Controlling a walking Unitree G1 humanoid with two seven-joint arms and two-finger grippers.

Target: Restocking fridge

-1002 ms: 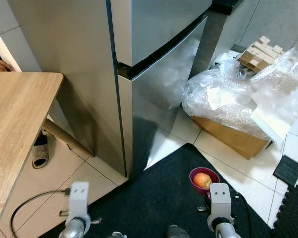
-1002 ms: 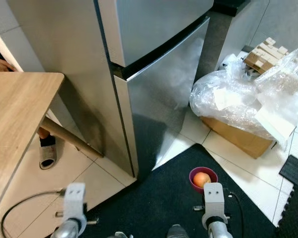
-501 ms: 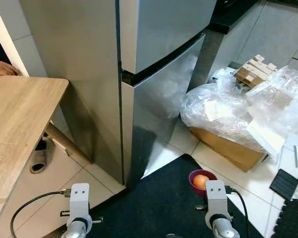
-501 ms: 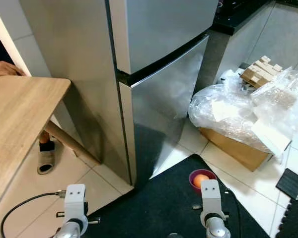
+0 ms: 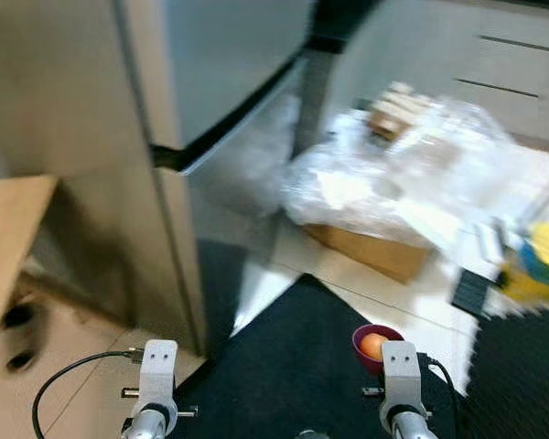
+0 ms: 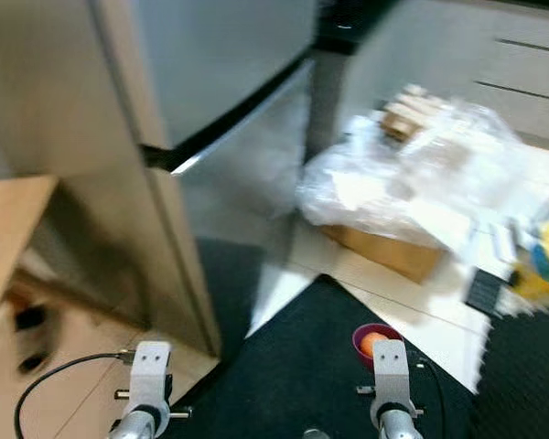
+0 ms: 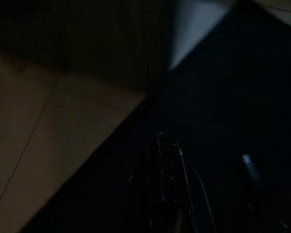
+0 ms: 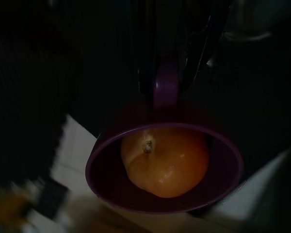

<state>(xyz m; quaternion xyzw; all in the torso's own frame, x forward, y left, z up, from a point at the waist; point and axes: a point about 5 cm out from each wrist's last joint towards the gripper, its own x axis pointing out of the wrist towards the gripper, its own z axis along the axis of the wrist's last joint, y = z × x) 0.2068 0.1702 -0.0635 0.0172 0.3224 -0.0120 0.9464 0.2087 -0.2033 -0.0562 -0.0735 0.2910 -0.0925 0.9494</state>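
Note:
A silver fridge [image 5: 220, 82] with both doors shut stands ahead and to my left, blurred. My right gripper [image 8: 166, 82] is shut on the handle of a purple cup [image 8: 106, 189], and an orange fruit [image 8: 165, 160] lies inside it. In the eye views the cup [image 5: 375, 346] hangs low over the black mat [image 5: 293, 357], just above my right wrist. In the dark left wrist view, my left gripper [image 7: 166, 145] hangs beside the mat's edge with its fingers together and nothing in them.
A plastic-wrapped pile [image 5: 403, 174] lies on a cardboard box [image 5: 366, 251] right of the fridge. A wooden table corner [image 5: 5, 238] juts in at the left, with a slippered foot under it. A black cable [image 5: 64, 384] loops from my left wrist above the tiles. Something yellow and blue [image 5: 540, 265] sits far right.
The camera has swung to the right and the picture is blurred, so the table and fridge sit further left. The cup stays in my right gripper; both arms hang as before.

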